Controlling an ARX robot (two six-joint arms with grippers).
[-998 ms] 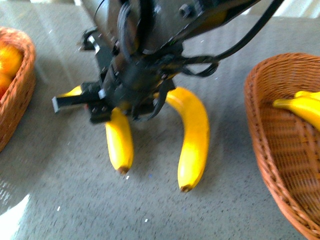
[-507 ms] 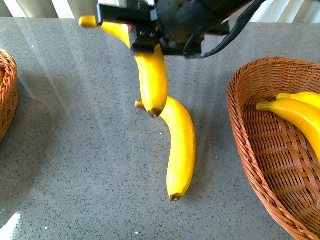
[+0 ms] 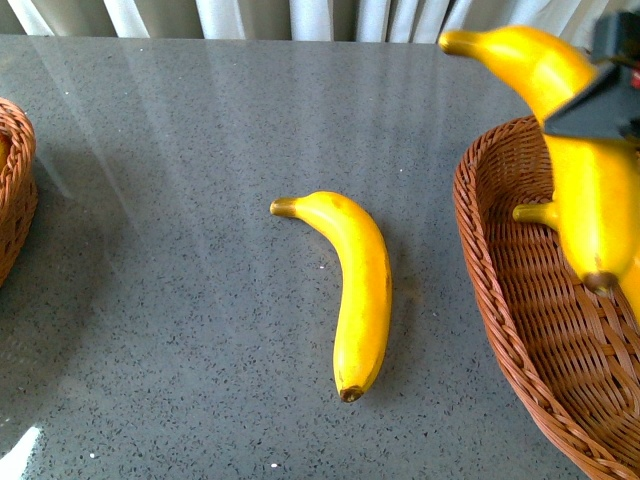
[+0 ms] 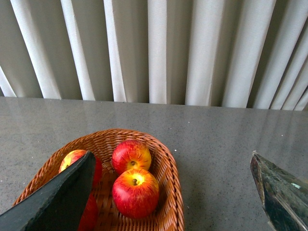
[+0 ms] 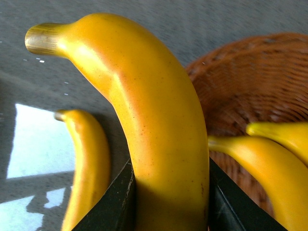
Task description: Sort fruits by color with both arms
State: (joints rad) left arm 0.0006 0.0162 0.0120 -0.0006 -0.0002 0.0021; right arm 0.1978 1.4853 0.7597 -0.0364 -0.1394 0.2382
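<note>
Above right basket (image 3: 470, 200) rim, right hand (image 5: 168, 207) clamps banana (image 3: 590, 190); loose banana (image 3: 360, 300) mid-table.

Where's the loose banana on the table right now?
Front view: loose banana lies at the middle of the table, left of the right basket, apart from it; the right hand holds another banana over that basket.

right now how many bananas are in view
4. One banana lies on the table, one is clamped in the right arm's jaws near the right basket, and two lie inside that basket. More could be hidden behind the held one.
</note>
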